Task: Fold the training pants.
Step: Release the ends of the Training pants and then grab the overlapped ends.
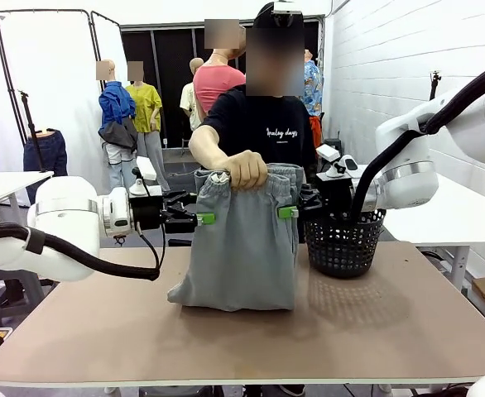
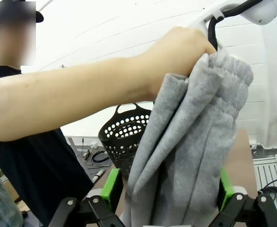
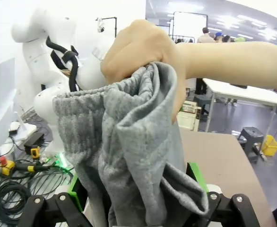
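Basket stands beside the training pants a hand holds.

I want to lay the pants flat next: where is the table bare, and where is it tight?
Bare: the wide near strip of table in front of the training pants, and the left end under the left gripper. Tight: right of the pants, where the black basket stands close by and the right gripper hovers.
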Available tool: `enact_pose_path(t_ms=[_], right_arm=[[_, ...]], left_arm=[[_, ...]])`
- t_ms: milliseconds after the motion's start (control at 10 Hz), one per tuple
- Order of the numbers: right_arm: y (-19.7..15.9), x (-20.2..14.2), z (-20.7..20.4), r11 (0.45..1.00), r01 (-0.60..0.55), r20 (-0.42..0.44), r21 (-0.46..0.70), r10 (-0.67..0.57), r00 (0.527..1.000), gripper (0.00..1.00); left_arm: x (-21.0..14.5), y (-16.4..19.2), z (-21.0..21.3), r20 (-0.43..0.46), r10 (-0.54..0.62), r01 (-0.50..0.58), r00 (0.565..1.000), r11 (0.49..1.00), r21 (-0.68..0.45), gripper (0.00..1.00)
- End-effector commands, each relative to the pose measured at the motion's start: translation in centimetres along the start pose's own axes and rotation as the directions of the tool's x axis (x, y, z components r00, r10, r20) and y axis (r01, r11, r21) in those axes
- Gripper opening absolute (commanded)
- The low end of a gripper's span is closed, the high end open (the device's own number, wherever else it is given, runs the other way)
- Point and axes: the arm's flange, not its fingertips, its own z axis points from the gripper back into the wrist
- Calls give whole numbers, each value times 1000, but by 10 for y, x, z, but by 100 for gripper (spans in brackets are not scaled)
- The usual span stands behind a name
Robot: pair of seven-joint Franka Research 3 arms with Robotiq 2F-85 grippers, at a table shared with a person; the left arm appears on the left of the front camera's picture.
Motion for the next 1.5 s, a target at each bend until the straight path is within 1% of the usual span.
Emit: enact_pose_path(t_ms=[0, 300, 400, 500, 700, 800, 1000, 1200, 1400], right_arm=[[0, -1, -5, 999, 36, -21, 37, -35, 999, 100], [8, -2, -10, 998, 45, -40, 54, -43, 998, 100], [12, -2, -11, 998, 42, -33, 45, -41, 999, 100], [14, -4, -16, 999, 29, -23, 26, -28, 999, 100], [15, -8, -26, 998, -30, 0, -62, 30, 1000, 100], [15, -11, -32, 996, -26, 14, -86, 27, 1000, 100], [16, -16, -44, 993, -27, 8, -117, 28, 1000, 100], [14, -17, -49, 993, -11, 31, -115, 15, 999, 100], [9, -12, -51, 992, -32, 92, -126, 44, 995, 100]], left_arm=[[6, 11, -1, 4, 8, -8, 1000, 999, -42, 100], [11, 11, -12, -17, 1, -2, 1000, 996, -94, 100], [11, 11, -13, -26, 4, -6, 1000, 994, -106, 100], [10, 12, -14, -33, 6, -10, 999, 993, -116, 100], [9, 10, -20, -44, 15, -21, 999, 990, -137, 100], [8, 9, -22, -48, 16, -23, 999, 989, -145, 100], [9, 8, -23, -47, 17, -23, 999, 990, -138, 100], [8, 5, -26, -38, 29, -33, 999, 993, -113, 100], [5, 4, -37, -55, 40, -46, 998, 994, -104, 100]])
